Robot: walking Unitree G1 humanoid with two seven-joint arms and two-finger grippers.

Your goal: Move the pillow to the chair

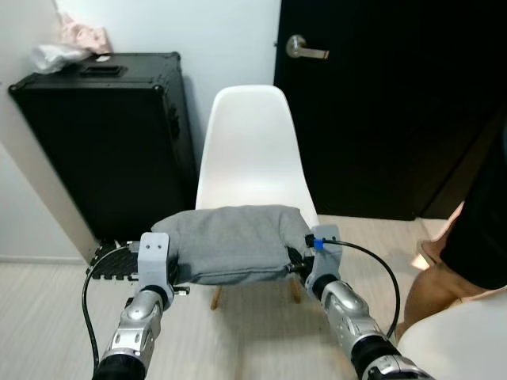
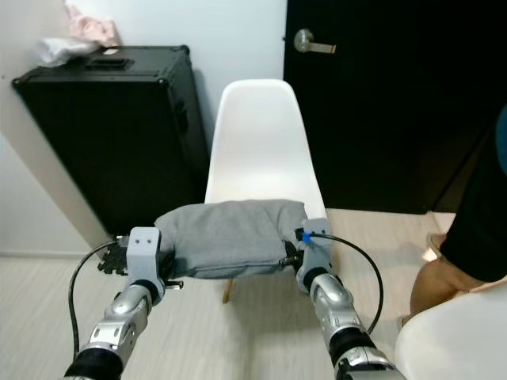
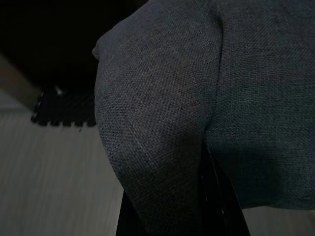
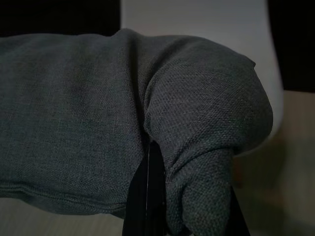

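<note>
The carry is still under way: the grey pillow (image 1: 231, 244) hangs at lower centre of the frame, in front of the white chair (image 1: 251, 150), seemingly just short of its seat. The next move likely calls for a turn to the right, toward the other white chair, with both grippers still holding the pillow. The left gripper (image 1: 176, 267) pinches the pillow's left end, a finger (image 3: 219, 196) buried in a fabric fold; the right gripper (image 1: 295, 263) clamps the right end. Behind stand a black case (image 1: 107, 142) at upper left and a dark door (image 1: 380, 103)

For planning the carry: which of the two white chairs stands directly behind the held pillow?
The white shell chair with its back between the black case and dark door; the other white seat is at the lower right.
</note>
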